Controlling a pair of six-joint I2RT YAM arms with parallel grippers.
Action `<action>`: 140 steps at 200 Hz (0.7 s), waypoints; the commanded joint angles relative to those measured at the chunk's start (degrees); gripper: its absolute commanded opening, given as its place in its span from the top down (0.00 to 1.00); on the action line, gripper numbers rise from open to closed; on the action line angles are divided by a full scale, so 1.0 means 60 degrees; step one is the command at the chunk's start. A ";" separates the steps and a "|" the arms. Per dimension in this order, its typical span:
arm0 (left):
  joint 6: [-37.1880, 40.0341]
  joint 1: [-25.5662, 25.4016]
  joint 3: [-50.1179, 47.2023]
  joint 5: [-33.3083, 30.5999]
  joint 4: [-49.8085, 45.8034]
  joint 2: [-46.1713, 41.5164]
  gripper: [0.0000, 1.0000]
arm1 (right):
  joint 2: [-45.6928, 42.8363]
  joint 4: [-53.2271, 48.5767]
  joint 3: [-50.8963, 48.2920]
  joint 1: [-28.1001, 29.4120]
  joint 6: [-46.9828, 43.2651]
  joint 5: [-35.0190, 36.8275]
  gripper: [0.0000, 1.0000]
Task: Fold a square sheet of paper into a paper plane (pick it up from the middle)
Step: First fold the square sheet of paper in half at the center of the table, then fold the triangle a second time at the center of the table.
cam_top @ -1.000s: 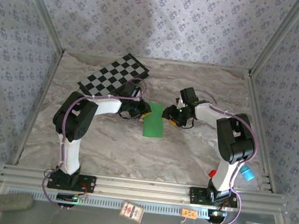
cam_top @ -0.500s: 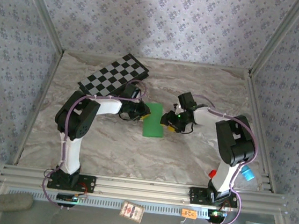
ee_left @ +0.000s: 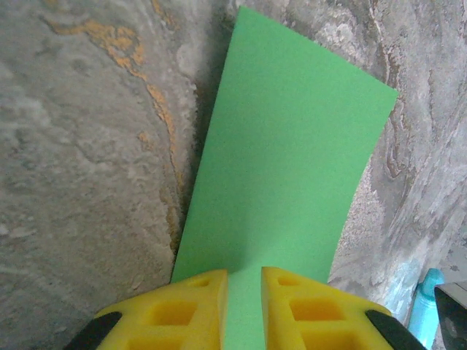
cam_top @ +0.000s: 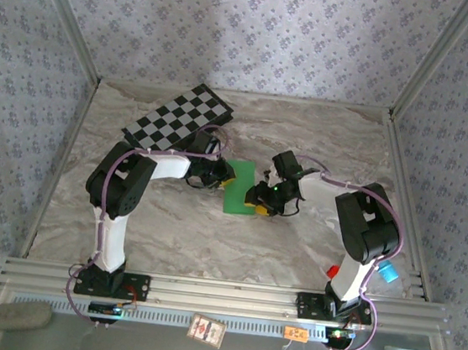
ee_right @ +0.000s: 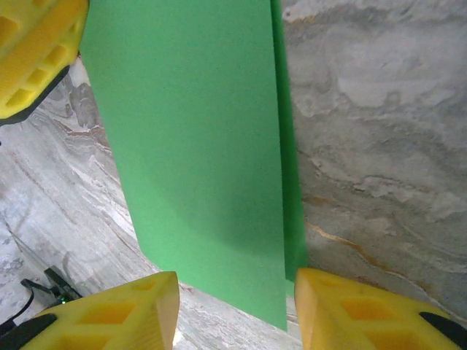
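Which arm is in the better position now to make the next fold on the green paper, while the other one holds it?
Probably right. The right pincer is open at a free edge of the paper plane, where two layers show. The left pincer looks nearly shut on the far end, so it can hold.

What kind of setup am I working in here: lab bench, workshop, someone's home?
Most likely a lab test cell: patterned backdrop walls enclose a marble-look tabletop, a checkered calibration board lies on it, and both arms bolt to an aluminium rail.

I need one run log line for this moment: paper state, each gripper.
paper: green, folded, flat on table | left gripper: narrow gap over paper edge | right gripper: open, straddling paper end
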 commanded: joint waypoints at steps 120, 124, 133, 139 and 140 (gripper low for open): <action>-0.0058 0.0099 -0.0206 0.0109 -0.0313 0.0194 0.80 | -0.0402 0.0910 -0.0583 -0.0229 0.0863 -0.0621 0.75; -0.0034 0.0108 -0.0187 0.0142 -0.0317 0.0167 0.80 | -0.0416 0.0907 -0.0596 -0.0244 0.0874 -0.0593 0.75; 0.0006 0.0085 -0.0169 0.0177 -0.0335 0.0077 0.80 | -0.0437 0.0891 -0.0629 -0.0265 0.0896 -0.0562 0.77; 0.0040 0.0085 -0.0120 0.0185 -0.0368 0.0003 0.80 | -0.0455 0.0870 -0.0654 -0.0284 0.0911 -0.0552 0.78; 0.0050 0.0085 -0.0111 0.0196 -0.0377 -0.0006 0.80 | -0.0458 0.0867 -0.0655 -0.0283 0.0918 -0.0557 0.78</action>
